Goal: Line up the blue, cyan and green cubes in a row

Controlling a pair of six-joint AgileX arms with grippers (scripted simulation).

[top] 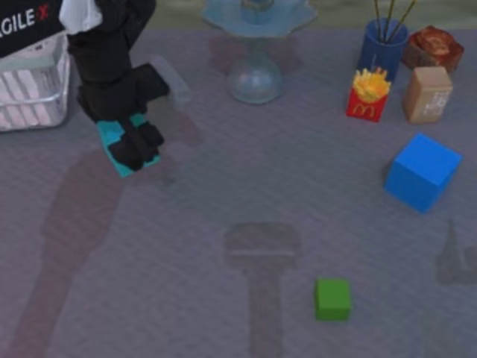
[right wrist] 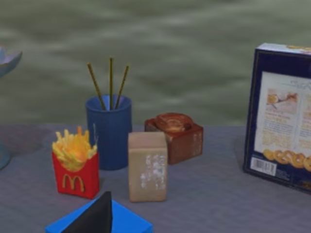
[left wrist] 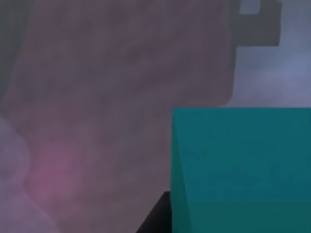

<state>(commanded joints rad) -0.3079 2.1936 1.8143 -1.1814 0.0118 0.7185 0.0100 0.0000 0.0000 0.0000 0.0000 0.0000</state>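
The medium matte cyan cube point(top: 123, 149) is pinched in the left gripper point(top: 133, 145) fingers at the counter's point(top: 223, 209) left — unplaced. The large blue cube point(top: 422, 171) sits right, the small green cube point(top: 332, 299) near front; no row is formed.

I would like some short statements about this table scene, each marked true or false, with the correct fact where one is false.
1. The left tool is at the medium cyan matte cube on the table's left side. True.
2. The small bright green matte cube touches the large bright blue matte cube. False: they lie well apart, the green one nearer the front edge.
3. The dark blue cylindrical cup holds thin sticks. True.
4. The red carton of fries stands left of the glass pedestal stand. False: it stands to its right.
5. The three cubes already form a row. False: they are scattered.
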